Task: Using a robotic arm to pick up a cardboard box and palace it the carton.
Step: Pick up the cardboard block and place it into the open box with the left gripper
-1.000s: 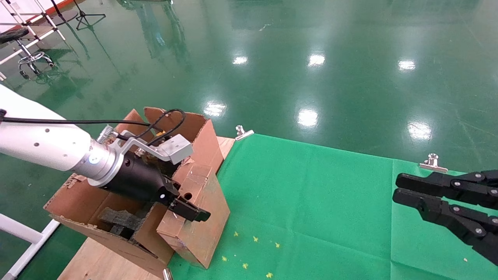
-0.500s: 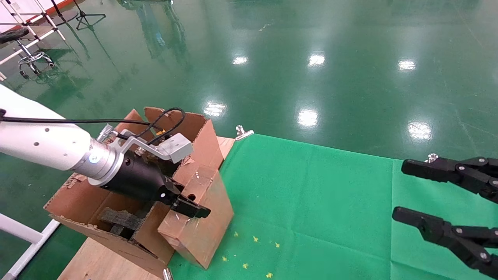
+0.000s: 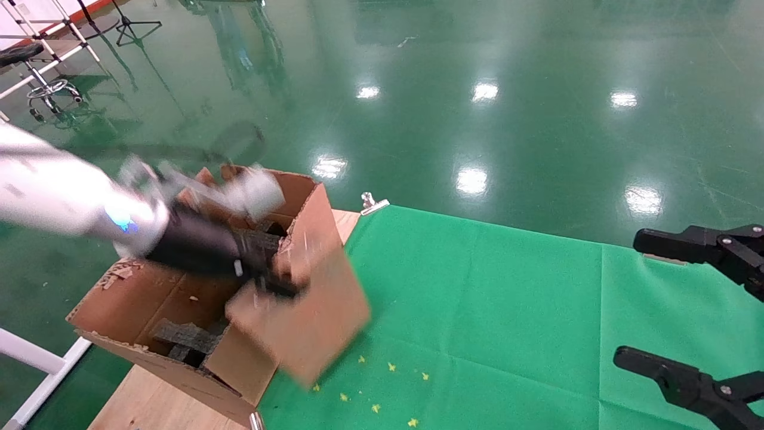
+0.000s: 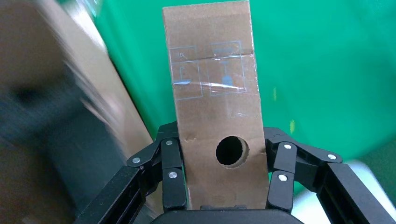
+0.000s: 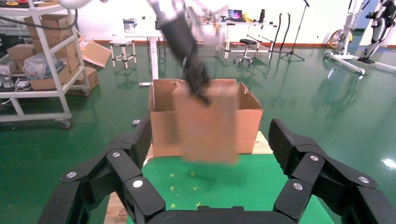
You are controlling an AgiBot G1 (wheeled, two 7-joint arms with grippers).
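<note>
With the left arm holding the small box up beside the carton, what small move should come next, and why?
Probably carry it sideways over the carton opening, then lower. The left gripper has its jaws clamped on the cardboard box, which hangs above the green cloth, still outside the carton's near flap. The right gripper waits open, well clear.

The cardboard box (image 4: 212, 93) was matt brown card with glossy clear tape across its face, and the carton (image 3: 149, 310) was rough corrugated card with ragged edges. The surface (image 3: 477, 310) wore matt green cloth held by a shiny metal clip (image 3: 371, 203), over pale wood. The floor (image 3: 477, 71) was glossy green.
</note>
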